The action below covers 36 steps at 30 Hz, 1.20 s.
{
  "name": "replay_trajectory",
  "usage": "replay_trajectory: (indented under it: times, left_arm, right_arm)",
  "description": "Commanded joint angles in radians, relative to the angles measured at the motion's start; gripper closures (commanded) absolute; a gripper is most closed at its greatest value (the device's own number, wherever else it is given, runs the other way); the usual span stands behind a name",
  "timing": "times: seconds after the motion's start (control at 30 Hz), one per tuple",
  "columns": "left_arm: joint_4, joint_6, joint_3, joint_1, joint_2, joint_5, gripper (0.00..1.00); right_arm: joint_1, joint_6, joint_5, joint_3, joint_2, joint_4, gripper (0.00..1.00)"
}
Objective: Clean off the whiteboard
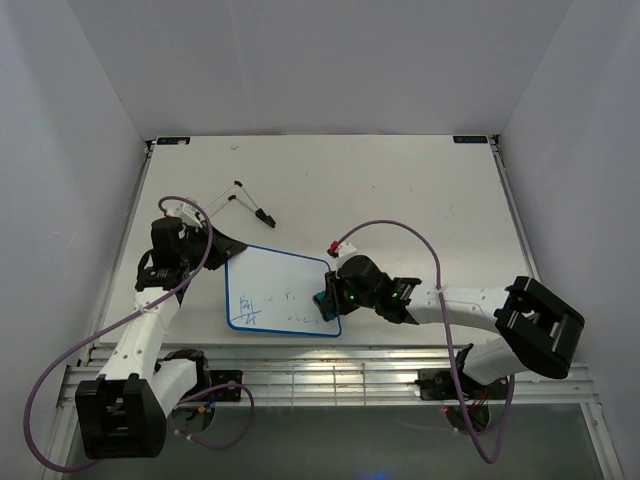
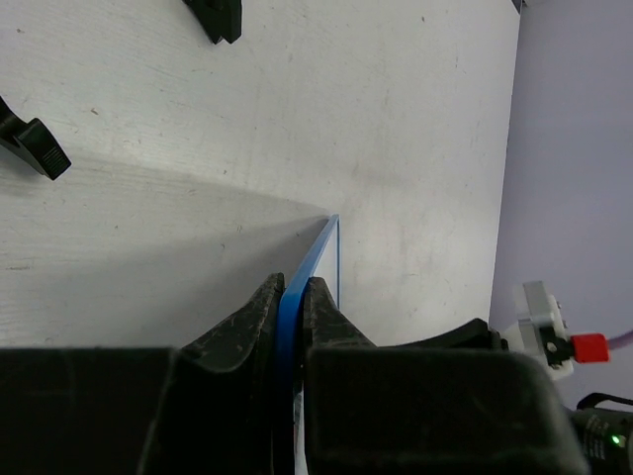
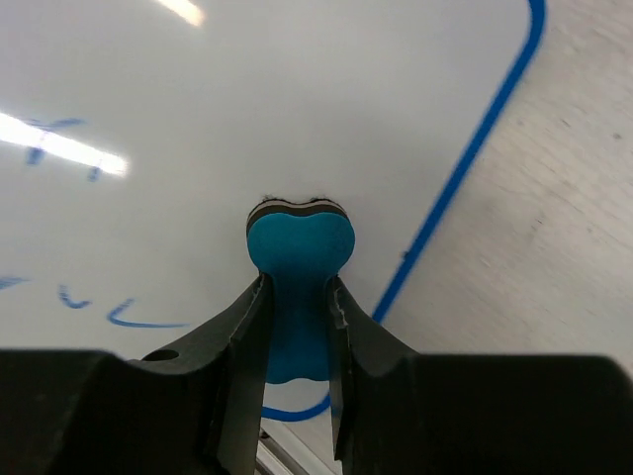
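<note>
Whiteboard (image 1: 283, 290) lies tilted on the white table (image 1: 400, 190), close to the near edge and between the two arms, its blue rim and rounded corners plain in the top view. Blue marker strokes (image 1: 248, 309) are thickest in its near-left corner, with fainter scribbles trailing toward the right along the near side. The left gripper (image 1: 224, 249) is at the board's far-left corner; in the left wrist view its fingers (image 2: 259, 315) are pressed nearly together with the blue rim (image 2: 293, 297) pinched between them, the edge of the board running away from the jaws across the table. The right gripper (image 1: 330, 297) sits over the right side of the whiteboard and is clamped around a small blue bone-shaped eraser (image 3: 299, 249), its jaws narrowed onto the eraser's waist. In the right wrist view the eraser's dark felt layer (image 3: 297, 207) faces the white surface and appears to touch it, just inside the rim's curved near-right corner, while some marker strokes (image 3: 138, 318) show off to the left. A thin black-tipped stand (image 1: 251, 205) lies on the table beyond the board, apart from it. A purple cable (image 1: 410, 232) loops over the right arm.
</note>
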Motion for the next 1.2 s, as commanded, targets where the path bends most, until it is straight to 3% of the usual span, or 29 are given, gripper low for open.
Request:
replay_trajectory:
  times: [0.0,0.2,0.43,0.63,0.73,0.9,1.03,1.17]
  left_arm:
    - [-0.061,0.089,0.008,0.000,-0.004,-0.140,1.00]
    - [-0.061,0.089,0.007,0.000,-0.001,-0.139,1.00]
    - [-0.061,0.091,0.004,0.000,-0.003,-0.142,1.00]
    - [-0.062,0.091,0.004,0.001,-0.003,-0.143,1.00]
    - [-0.062,0.089,0.007,0.000,-0.003,-0.142,1.00]
    - [-0.059,0.091,0.007,0.000,-0.001,-0.134,1.00]
    - [-0.058,0.091,0.007,0.000,-0.003,-0.131,1.00]
    - [-0.058,0.091,0.007,0.000,-0.004,-0.131,1.00]
  right_arm:
    - [-0.033,-0.026,-0.008,-0.075,0.010,-0.121,0.92]
    - [-0.001,-0.048,-0.106,0.074,0.050,-0.108,0.92]
    - [0.136,-0.058,-0.156,0.415,0.148,-0.108,0.92]
    - [0.185,-0.084,-0.165,0.537,0.240,-0.176,0.92]
    - [0.173,-0.098,-0.088,0.513,0.231,-0.197,0.92]
    - [0.052,-0.083,-0.047,0.309,0.219,-0.192,0.92]
    - [-0.059,-0.087,-0.033,0.178,0.213,-0.192,0.92]
    - [-0.085,-0.081,-0.053,0.105,0.169,-0.186,0.92]
